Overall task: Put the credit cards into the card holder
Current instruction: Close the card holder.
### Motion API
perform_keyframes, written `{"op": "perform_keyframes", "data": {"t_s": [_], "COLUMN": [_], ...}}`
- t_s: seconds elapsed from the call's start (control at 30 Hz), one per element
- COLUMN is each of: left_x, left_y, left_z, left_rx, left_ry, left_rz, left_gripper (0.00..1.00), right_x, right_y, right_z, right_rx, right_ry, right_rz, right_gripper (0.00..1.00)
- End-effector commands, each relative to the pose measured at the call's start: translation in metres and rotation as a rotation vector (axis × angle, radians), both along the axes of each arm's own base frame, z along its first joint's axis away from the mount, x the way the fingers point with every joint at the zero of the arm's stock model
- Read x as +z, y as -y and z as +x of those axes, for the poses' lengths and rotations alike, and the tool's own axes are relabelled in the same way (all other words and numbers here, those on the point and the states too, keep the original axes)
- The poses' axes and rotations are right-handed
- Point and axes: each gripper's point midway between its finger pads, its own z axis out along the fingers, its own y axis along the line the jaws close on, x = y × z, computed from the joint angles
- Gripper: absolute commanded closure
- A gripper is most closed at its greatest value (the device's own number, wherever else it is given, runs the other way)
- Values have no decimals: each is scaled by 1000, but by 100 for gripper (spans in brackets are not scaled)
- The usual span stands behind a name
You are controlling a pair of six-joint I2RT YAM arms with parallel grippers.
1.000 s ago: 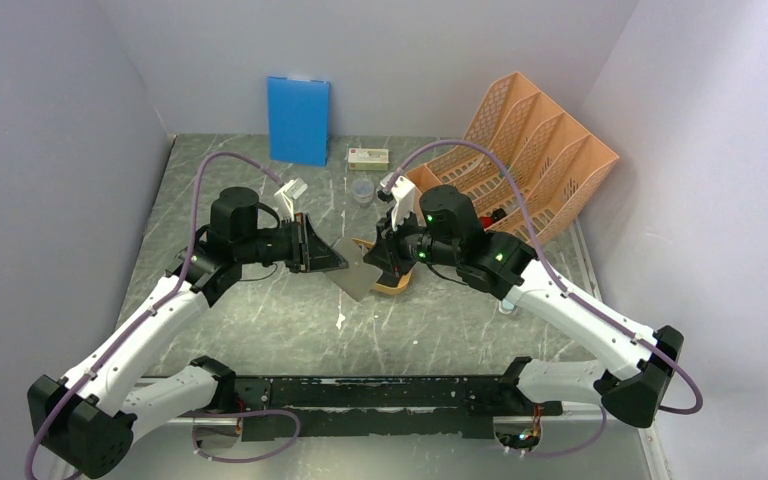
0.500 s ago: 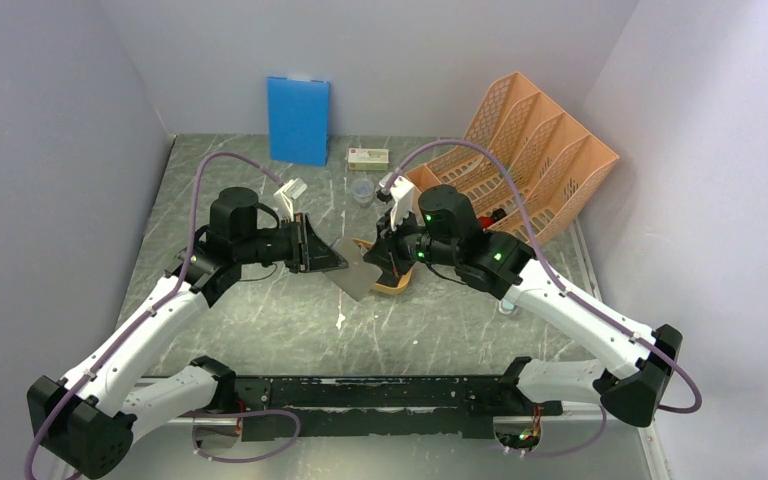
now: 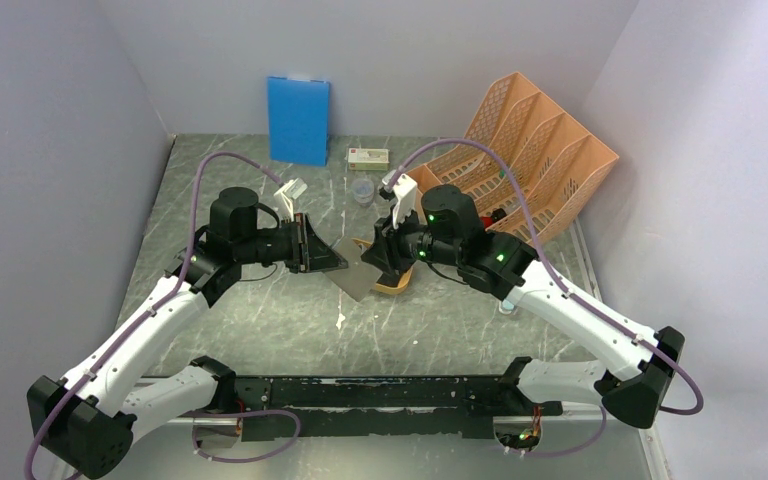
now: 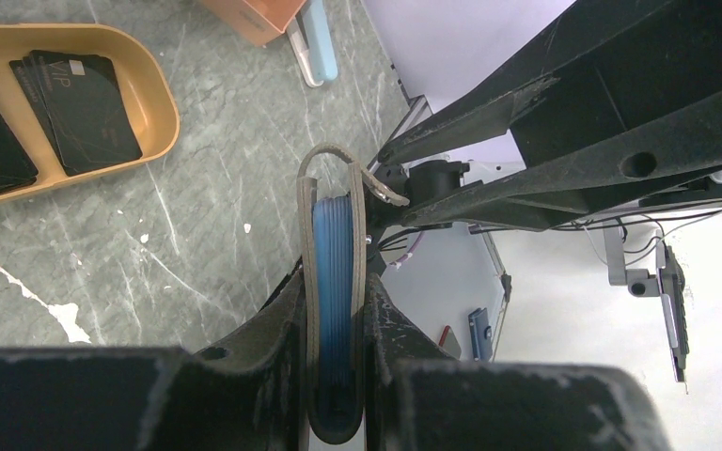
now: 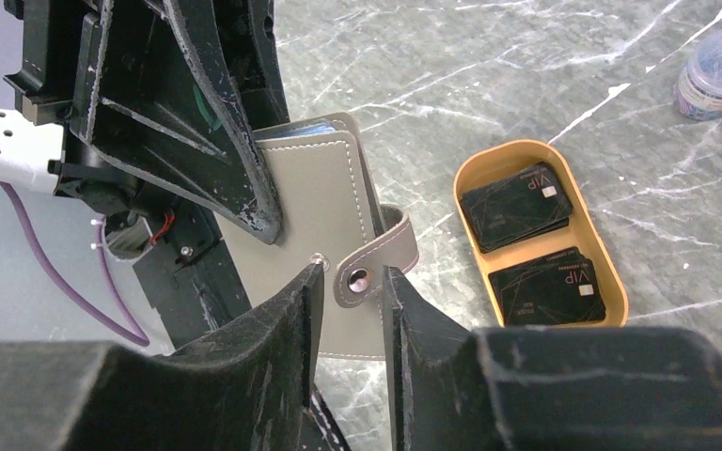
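Note:
The grey card holder point(image 3: 358, 268) is held off the table, with my left gripper point(image 4: 335, 291) shut on its folded edge. Its blue inner pockets point(image 4: 332, 225) show edge-on between the left fingers. My right gripper point(image 5: 353, 277) is open at the holder's outer face point(image 5: 310, 197). The strap tab with its snap point(image 5: 372, 268) sits in the gap between the right fingertips, untouched on either side. The black credit cards point(image 5: 517, 207) lie in two stacks in a mustard-yellow tray point(image 5: 611, 272), beneath the right gripper.
A blue board point(image 3: 298, 120) leans on the back wall. An orange file rack point(image 3: 525, 150) stands at the back right. A small box point(image 3: 368, 157) and a clear tub of clips point(image 5: 717, 73) sit behind the tray. Walls close in both sides.
In the top view the right wrist has shifted very slightly at the holder. The left arm and the holder have not moved.

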Motion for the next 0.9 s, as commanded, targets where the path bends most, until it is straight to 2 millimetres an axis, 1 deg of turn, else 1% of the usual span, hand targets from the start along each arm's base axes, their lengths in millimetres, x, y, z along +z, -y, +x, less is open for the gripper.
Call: {"op": "perform_keyframes", "data": {"t_s": [0.0,0.23,0.6,0.7,0.77,0.83,0.87], "left_x": [20,19,21,21,20,20,20], "left_y": [1,1,0,0,0,0,0], "left_z": [-2,-3,-4,-5,-5,-5,-4], "left_rx": [-17,-17,-18,-18,-17,-16,-14], "left_ry": [42,41,44,45,45,47,44], "left_rz": [-41,-42,-46,-46,-45,-46,-44], "left_gripper": [95,95,95,95,95,95,95], "right_x": [4,2,-4,-5,-2,0,0], "right_y": [0,0,-1,-2,-2,-2,-2], "right_z": [5,5,6,6,5,4,3], "right_rx": [-21,-18,-22,-22,-18,-12,-10], "right_ry": [13,6,-5,-6,-3,-1,-4], "right_rz": [13,7,-8,-8,2,9,9], "right_gripper": [68,71,73,78,87,92,92]}}
